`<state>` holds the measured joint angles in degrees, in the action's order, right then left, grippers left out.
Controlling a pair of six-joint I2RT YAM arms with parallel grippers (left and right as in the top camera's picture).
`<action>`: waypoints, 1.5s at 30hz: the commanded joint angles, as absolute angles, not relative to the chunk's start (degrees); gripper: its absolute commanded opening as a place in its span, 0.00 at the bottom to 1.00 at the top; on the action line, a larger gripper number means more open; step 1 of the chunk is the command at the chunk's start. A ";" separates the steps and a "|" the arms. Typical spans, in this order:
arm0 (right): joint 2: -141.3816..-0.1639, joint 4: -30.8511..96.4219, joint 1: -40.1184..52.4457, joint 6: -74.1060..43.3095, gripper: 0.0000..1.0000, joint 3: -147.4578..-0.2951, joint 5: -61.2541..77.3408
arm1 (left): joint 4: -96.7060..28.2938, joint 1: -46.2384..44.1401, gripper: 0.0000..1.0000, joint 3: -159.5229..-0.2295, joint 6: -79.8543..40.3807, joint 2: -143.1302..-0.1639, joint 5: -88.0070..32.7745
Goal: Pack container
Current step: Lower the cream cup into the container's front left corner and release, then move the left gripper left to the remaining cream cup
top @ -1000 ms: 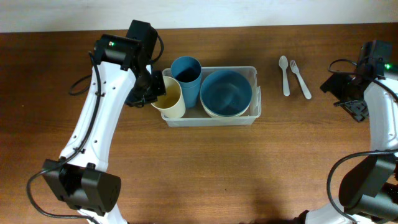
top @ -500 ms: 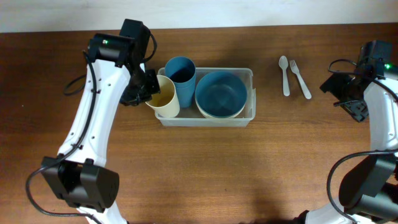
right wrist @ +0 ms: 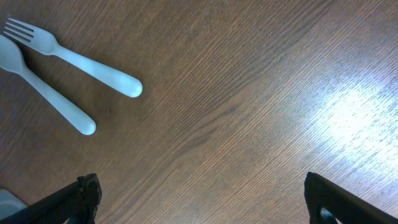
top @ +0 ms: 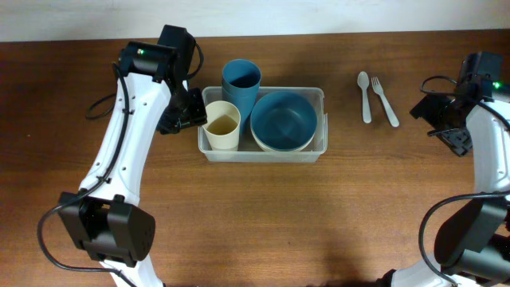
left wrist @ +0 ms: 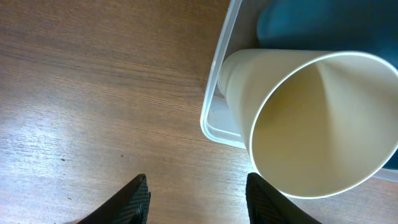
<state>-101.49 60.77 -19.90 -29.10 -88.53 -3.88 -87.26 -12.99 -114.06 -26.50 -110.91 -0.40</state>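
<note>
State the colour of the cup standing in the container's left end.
The cup is cream, inside and out; the left wrist view shows it best.

The right gripper (right wrist: 199, 190) stands with its two dark fingers (right wrist: 84, 193) spread wide, nothing between them, only bare wooden table (right wrist: 249, 81) below. Ahead of the left finger lie a pale plastic fork (right wrist: 74, 59) and a matching spoon (right wrist: 53, 96), side by side, handles pointing back toward the gripper. Glare brightens the wood ahead of the right finger.
</note>
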 commanded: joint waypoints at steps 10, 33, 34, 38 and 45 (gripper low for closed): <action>-101.54 60.62 -19.97 -29.15 0.99 -88.12 -4.97 | -87.99 -12.58 0.50 -116.53 -26.02 -111.20 0.21; -101.54 60.62 -19.97 -29.15 0.99 -88.12 -4.97 | -91.61 -3.90 0.85 -136.03 -27.79 -115.50 9.65; -101.54 60.62 -19.97 -29.15 0.99 -88.12 -4.99 | -91.57 -2.83 0.85 -136.03 -27.79 -115.98 8.82; -101.54 60.62 -19.97 -29.15 0.99 -88.12 -4.99 | -91.57 -0.38 0.85 -136.00 -27.75 -117.86 6.72; -101.54 60.62 -19.97 -29.15 0.99 -88.12 -4.97 | -89.38 -0.62 0.85 -136.00 -27.18 -121.16 5.61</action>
<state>-101.49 60.77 -19.90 -29.12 -88.53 -3.88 -89.93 -0.14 -135.50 -27.03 -119.17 7.46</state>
